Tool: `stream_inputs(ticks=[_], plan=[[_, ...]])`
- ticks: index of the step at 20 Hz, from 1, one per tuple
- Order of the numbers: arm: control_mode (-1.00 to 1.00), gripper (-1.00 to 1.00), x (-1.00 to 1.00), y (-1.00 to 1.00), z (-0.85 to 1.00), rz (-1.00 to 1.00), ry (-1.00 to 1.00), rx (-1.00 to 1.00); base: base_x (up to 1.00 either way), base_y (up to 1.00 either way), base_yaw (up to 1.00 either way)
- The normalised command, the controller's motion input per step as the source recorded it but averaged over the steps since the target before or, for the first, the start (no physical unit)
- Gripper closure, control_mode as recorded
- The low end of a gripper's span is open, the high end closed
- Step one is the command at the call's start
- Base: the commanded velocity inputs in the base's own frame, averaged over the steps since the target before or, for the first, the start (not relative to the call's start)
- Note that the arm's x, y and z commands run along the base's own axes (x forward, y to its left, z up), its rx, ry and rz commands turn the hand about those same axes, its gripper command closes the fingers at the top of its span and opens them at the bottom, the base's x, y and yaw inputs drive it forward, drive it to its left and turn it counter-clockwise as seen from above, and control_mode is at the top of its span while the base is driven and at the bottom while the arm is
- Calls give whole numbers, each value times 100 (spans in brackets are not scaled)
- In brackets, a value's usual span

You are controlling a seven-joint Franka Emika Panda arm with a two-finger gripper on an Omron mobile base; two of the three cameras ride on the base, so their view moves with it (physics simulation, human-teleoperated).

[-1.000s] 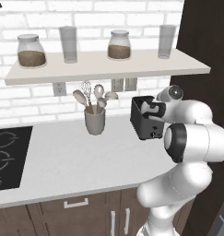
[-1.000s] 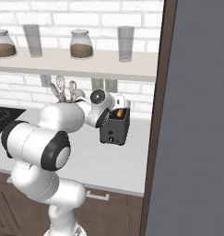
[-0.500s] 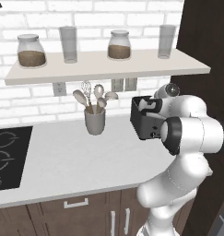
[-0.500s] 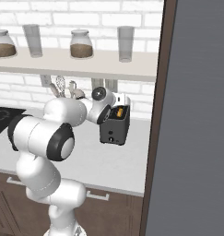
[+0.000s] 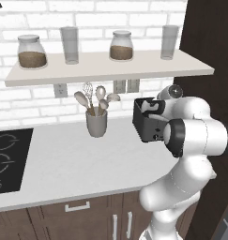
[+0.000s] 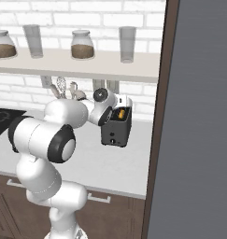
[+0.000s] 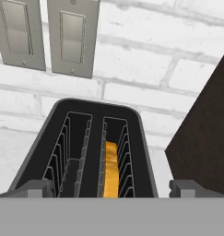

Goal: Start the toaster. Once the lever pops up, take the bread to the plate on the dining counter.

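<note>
The black toaster (image 5: 144, 125) stands on the white worktop against the brick wall, close to a dark cabinet side. My gripper (image 7: 112, 189) hovers just above it, looking down into both slots (image 7: 92, 156). Its fingertips (image 7: 36, 188) stand wide apart, open, with nothing held. The bread (image 7: 111, 171), golden tan, sits down in the right-hand slot, and from the right base it shows as an orange edge (image 6: 120, 113) at the toaster's (image 6: 116, 128) top. The hand (image 6: 118, 101) covers part of the toaster's top. I cannot make out the lever. The plate and the dining counter are out of view.
A grey utensil cup (image 5: 96, 124) stands left of the toaster. A black cooktop (image 5: 7, 159) lies at the worktop's left end. Overhead, a shelf (image 5: 110, 65) carries jars and glasses. A tall dark cabinet (image 6: 199, 116) walls off the right side. Two wall plates (image 7: 44, 37) sit behind the toaster.
The arm's elbow has swung a little while the hand has stayed over the toaster. The jaws remain open and the bread has not moved.
</note>
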Motion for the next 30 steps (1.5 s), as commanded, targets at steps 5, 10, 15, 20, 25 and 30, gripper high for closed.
stream_inputs(ticks=[5,10,15,20,25,30], plan=[[-100,-100,0,0,0,0,0,0,0,0,0],[-100,-100,0,0,0,0,0,0,0,0,0],[-100,-100,0,0,0,0,0,0,0,0,0],[-100,-100,0,0,0,0,0,0,0,0,0],[-100,-100,0,0,0,0,0,0,0,0,0],[-100,-100,0,0,0,0,0,0,0,0,0]])
